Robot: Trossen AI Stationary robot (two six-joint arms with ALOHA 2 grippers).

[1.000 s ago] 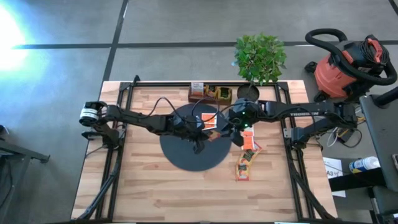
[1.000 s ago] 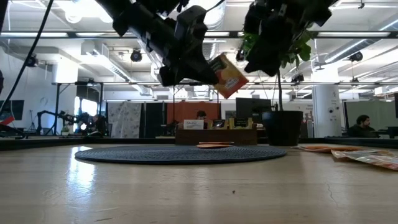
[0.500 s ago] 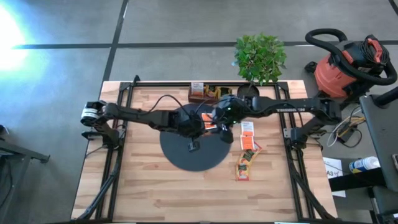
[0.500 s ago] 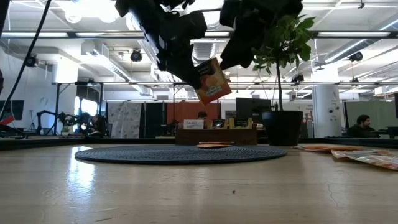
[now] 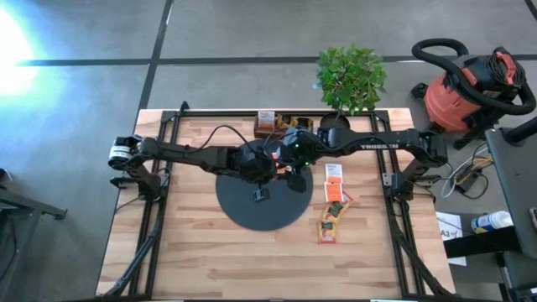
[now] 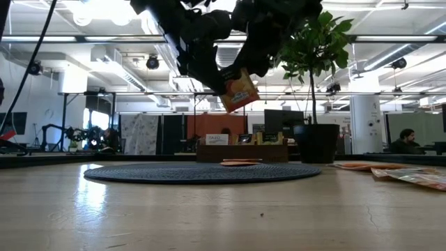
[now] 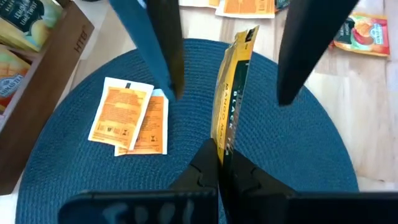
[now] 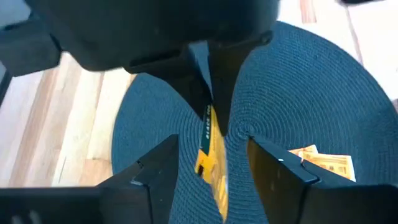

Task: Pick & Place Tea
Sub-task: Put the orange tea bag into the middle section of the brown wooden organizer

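- Above the round black mat (image 5: 262, 195), both arms meet over the middle of the desk (image 5: 201, 260).
- Left gripper (image 7: 219, 163) is clenched on one tea sachet (image 7: 232, 96), pinching one edge so the yellow packet hangs tilted from the fingers, lifted clear of the mat.
- Right gripper (image 8: 208, 163) is about half open, one finger on each side of that same sachet (image 8: 207, 144); whether a finger touches the packet cannot be told.
- From the level view, the held sachet (image 6: 239, 90) hangs tilted, high over the mat (image 6: 202, 171).
- Two orange sachets (image 7: 130, 118) lie flat and overlapping on the mat, near its back edge.
- Further sachets (image 5: 334, 201) lie in a loose line on the bare wood just beside the mat's right side.
- At the back of the desk sits a wooden box (image 5: 284, 126) with more packets in it, and a potted plant (image 5: 351, 80) stands to its right.
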